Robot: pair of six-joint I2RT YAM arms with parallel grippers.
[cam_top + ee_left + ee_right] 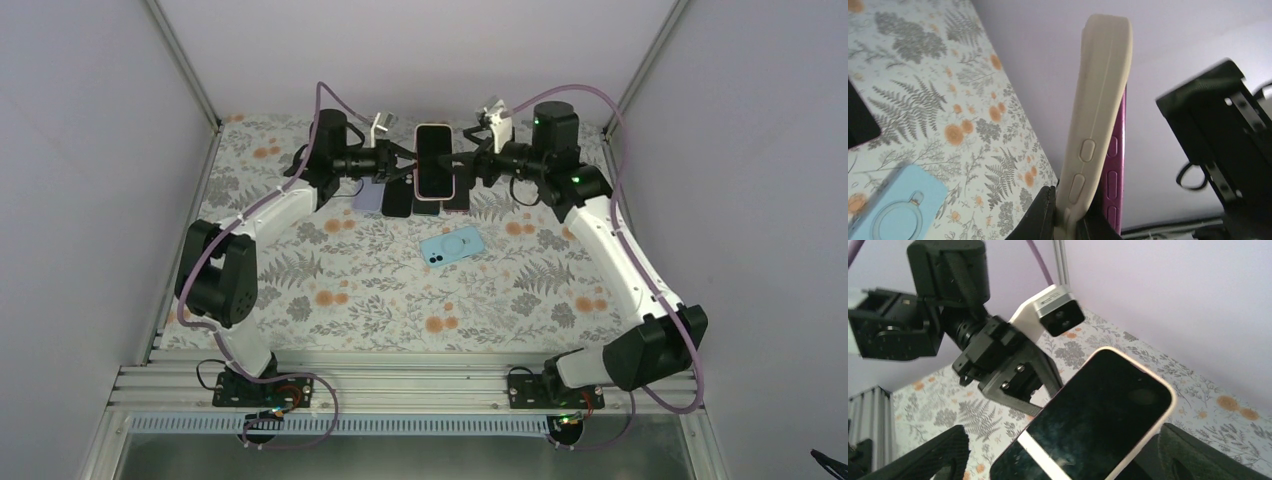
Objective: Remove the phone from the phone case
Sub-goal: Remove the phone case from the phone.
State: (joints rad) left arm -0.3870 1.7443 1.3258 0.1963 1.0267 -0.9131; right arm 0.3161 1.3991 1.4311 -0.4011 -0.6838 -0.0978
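At the back middle, a phone [435, 160] with a dark screen hangs above the table between both grippers. In the left wrist view its cream phone case [1100, 100] has bent away from the magenta phone body [1115, 165], which shows beside it. My left gripper [408, 163] [1068, 220] is shut on the left edge of the case. My right gripper [462, 165] [1068, 460] is open. Its fingers [933, 455] stand wide on either side of the phone's screen [1098, 415] without touching it.
A light blue case with a ring [452, 244] [893, 210] lies on the floral cloth [380, 290] in front of the held phone. A lavender case [367, 197] and dark phones [397, 200] lie under the grippers. The back wall is close behind.
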